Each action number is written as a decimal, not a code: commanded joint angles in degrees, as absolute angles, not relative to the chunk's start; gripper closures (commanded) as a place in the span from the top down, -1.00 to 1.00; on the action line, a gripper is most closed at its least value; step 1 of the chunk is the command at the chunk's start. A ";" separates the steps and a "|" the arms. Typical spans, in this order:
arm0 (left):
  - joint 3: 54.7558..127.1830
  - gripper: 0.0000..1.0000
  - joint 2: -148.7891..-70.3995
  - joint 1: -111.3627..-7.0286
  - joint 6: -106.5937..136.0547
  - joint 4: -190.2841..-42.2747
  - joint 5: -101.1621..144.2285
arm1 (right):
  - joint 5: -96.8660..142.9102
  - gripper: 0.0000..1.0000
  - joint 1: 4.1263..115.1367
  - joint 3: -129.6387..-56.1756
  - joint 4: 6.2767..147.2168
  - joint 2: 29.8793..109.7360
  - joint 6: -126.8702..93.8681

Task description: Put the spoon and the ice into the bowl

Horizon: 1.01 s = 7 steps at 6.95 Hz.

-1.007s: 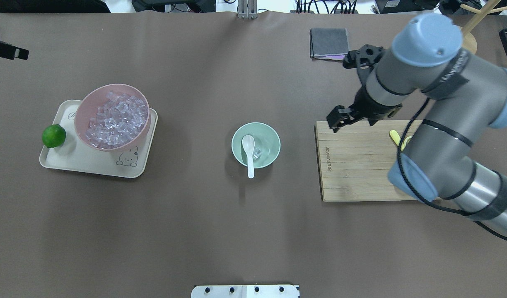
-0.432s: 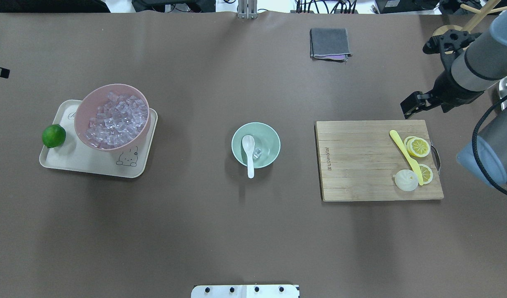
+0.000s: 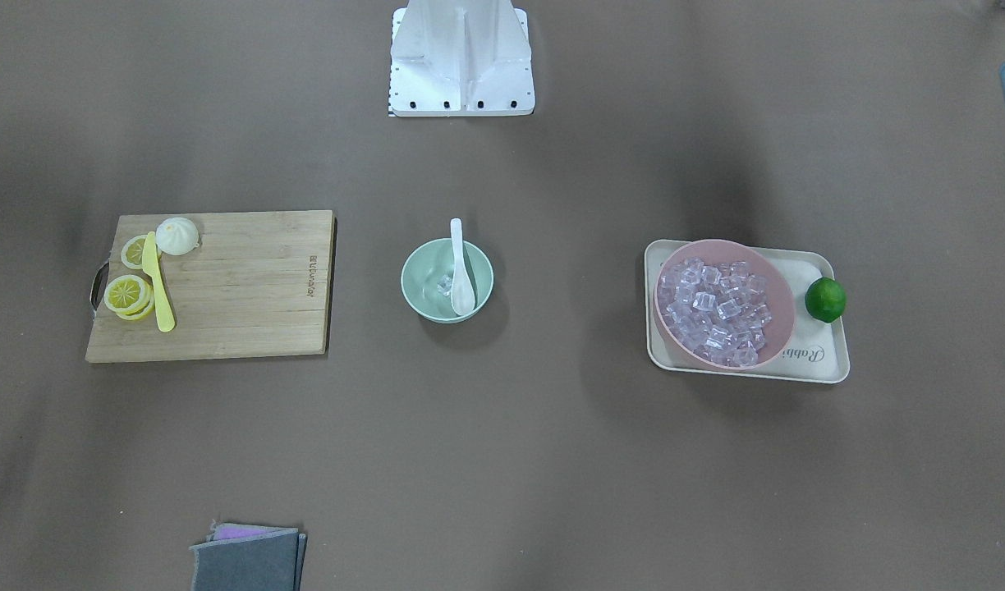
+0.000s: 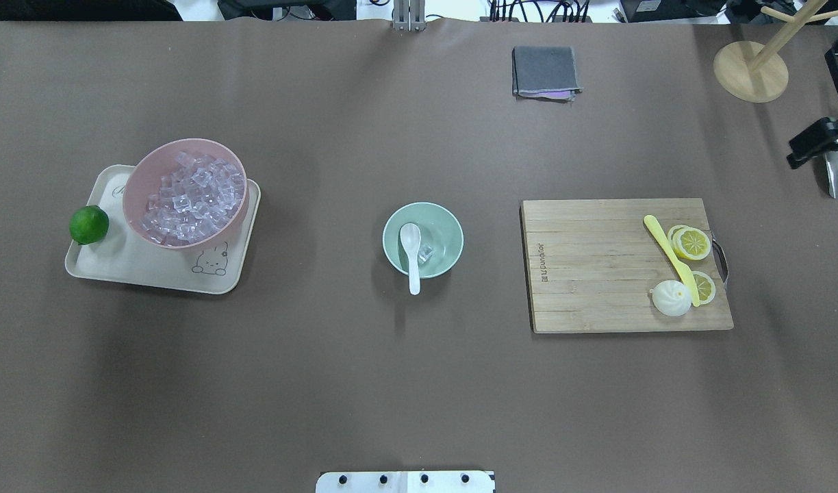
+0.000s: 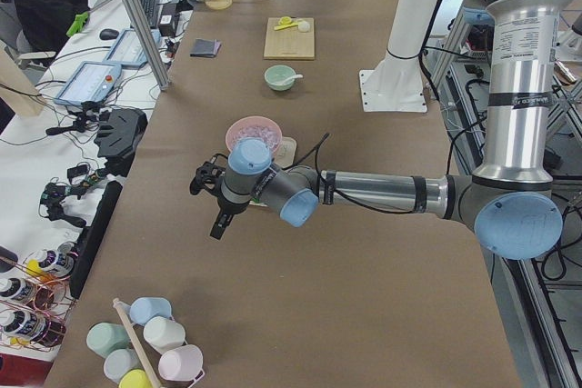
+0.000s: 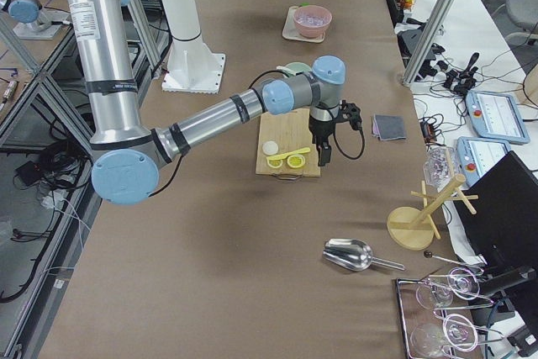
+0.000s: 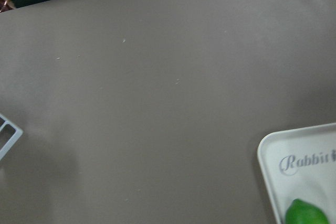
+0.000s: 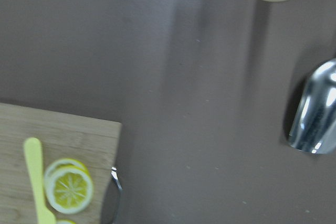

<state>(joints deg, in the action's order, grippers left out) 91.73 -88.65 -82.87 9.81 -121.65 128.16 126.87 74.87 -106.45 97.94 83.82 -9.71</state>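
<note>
Mid-frame, the slick, brittle spoon (image 4: 411, 257) is resting in the bowl (image 4: 453, 231) with ice (image 4: 425, 254), its handle overhanging for pinching; left tool (image 5: 218, 223) and right tool (image 4: 800, 152): both parted.

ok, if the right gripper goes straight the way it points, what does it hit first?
Probably bare table, between the cutting board and the metal scoop; the right gripper points down, depth unclear.

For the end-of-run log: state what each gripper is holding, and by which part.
Nothing visible. The spoon lies free in the bowl with the ice; the right gripper and left gripper hang far off, no object at either.
</note>
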 commanded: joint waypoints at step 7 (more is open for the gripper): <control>94.03 0.96 -82.20 -87.54 7.03 -112.59 131.57 | 131.74 1.00 88.50 -95.54 97.91 89.65 10.46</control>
